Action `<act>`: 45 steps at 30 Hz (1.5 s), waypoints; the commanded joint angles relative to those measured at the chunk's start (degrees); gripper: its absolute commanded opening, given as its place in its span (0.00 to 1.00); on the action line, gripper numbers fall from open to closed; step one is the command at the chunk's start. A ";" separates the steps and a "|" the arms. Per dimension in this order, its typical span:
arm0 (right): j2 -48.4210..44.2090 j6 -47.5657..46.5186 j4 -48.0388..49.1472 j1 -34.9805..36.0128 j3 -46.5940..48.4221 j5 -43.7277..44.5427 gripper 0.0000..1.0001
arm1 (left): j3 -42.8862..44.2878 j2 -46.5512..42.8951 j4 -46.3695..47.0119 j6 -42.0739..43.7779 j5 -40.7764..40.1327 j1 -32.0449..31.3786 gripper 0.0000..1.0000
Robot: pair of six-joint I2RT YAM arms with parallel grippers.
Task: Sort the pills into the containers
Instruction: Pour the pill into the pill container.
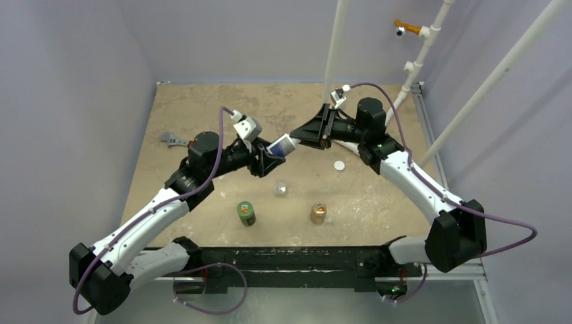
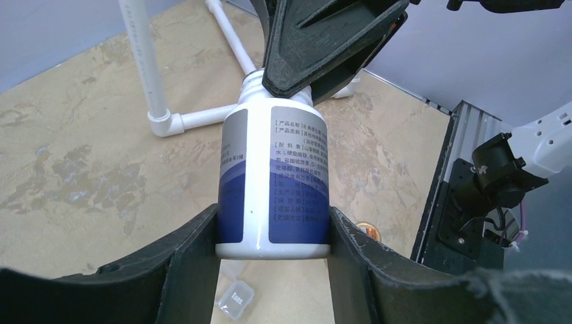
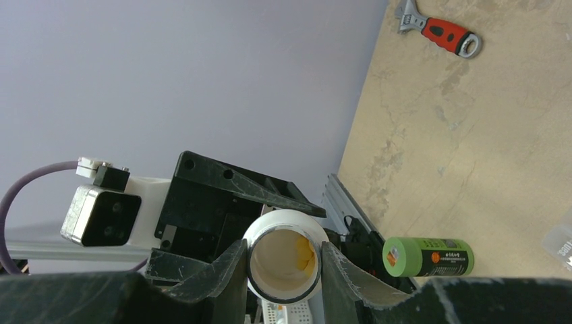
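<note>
One small clear case (image 1: 280,188), low and boxy, sits mid-table at 6 o'clock from the one white-and-blue bottle (image 1: 283,144) held aloft: the left gripper (image 1: 268,154) clamps its base, the right gripper (image 1: 297,136) its open neck; one green bottle (image 1: 245,213) stands at the case's 7 o'clock, one amber bottle (image 1: 318,213) at 5

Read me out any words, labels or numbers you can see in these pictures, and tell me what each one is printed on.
"Tues", faintly, on the small clear case.
On the white and blue bottle: lines of Chinese print with bracketed headings, too small to read.
On the green bottle: small print, too blurred to read.
</note>
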 commanded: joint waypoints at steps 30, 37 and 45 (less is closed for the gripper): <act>-1.56 -26.91 -27.39 1.36 2.63 25.52 0.70 | -10.42 -6.15 6.80 3.27 -17.13 0.77 0.00; 4.25 -28.12 -24.97 11.74 -2.00 36.38 0.57 | -12.29 -9.72 6.09 2.91 -21.25 0.77 0.00; 10.93 -28.55 -20.07 16.15 -2.92 41.39 0.55 | -12.19 -11.34 4.29 3.25 -21.60 0.80 0.00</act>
